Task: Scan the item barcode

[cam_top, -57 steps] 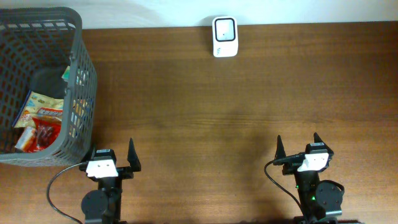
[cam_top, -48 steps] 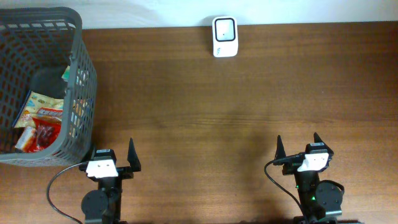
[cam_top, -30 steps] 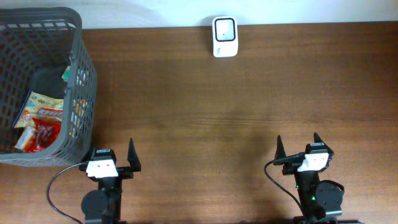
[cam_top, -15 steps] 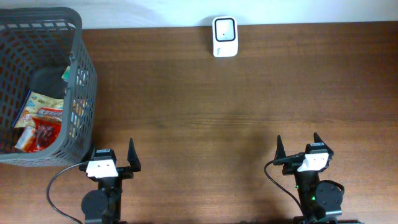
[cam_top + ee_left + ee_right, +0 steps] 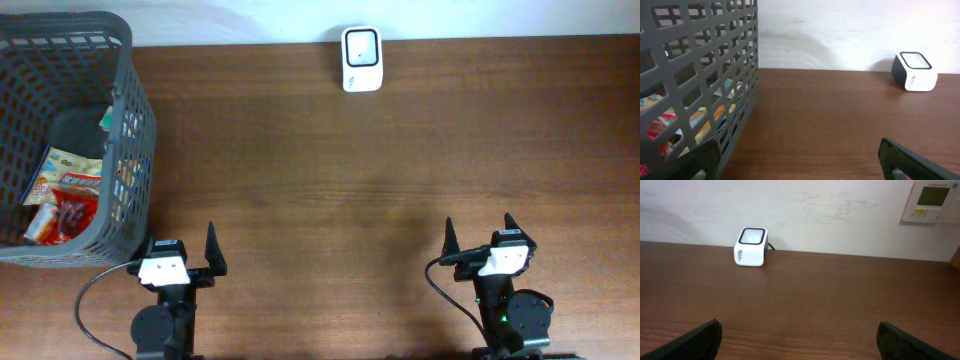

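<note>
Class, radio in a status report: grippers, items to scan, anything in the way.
Left gripper open, empty. Right gripper open, empty. Snack packets in basket, not yet picked. Scanner at far edge, nothing blocking it.

The surface (image 5: 400, 180) is dark brown wood with visible grain and a soft sheen. The basket (image 5: 135, 130) is matt grey plastic lattice, and the packets (image 5: 70, 200) in it are glossy film. The scanner (image 5: 361, 59) is smooth white plastic, and the wall (image 5: 840, 210) is matt, scuffed white.

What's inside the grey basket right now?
Inside the basket: a red snack packet, a yellowish packet and a dark item. Anything beneath them is covered, and the basket's wall hides that side.
</note>
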### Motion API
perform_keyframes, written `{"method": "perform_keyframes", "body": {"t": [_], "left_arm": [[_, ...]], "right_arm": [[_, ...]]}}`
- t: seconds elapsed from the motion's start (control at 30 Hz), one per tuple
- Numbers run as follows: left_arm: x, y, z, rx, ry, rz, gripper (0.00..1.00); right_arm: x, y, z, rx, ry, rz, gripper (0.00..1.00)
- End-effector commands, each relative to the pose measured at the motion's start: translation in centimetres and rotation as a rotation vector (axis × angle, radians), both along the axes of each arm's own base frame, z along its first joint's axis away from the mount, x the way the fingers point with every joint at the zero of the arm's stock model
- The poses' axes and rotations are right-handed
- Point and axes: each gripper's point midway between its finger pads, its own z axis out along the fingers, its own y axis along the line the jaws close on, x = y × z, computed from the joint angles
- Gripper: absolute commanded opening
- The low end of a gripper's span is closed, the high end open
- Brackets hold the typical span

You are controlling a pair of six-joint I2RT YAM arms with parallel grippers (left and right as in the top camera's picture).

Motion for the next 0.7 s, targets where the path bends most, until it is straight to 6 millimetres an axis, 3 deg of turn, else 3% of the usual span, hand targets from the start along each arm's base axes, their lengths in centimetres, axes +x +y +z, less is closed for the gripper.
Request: {"method": "perform_keyframes", "body": {"t": [0.0, 0.47, 0.53, 0.57, 0.67], "left_arm": [[0.0, 0.2, -0.2, -0.006, -0.002, 0.01, 0.99], [0.0, 0.2, 0.0, -0.006, -0.008, 0.01, 0.99], [0.0, -0.1, 0.4, -0.007, -0.026, -0.007, 0.99], [0.1, -1.2, 0.9, -0.009, -0.045, -0.07, 0.99], [0.0, -2.1, 3.4, -0.002, -0.146, -0.123, 0.99]], "right_arm": [[0.0, -0.5, -0.3, -0.002, 0.005, -0.029, 0.98], [0.0, -0.5, -0.3, -0.002, 0.005, -0.029, 0.98], [0.0, -0.5, -0.3, -0.002, 0.005, -0.029, 0.98], [0.0, -0.5, -0.3, -0.002, 0.005, -0.029, 0.98], [0.0, -0.5, -0.3, -0.002, 0.005, -0.029, 0.98]]}}
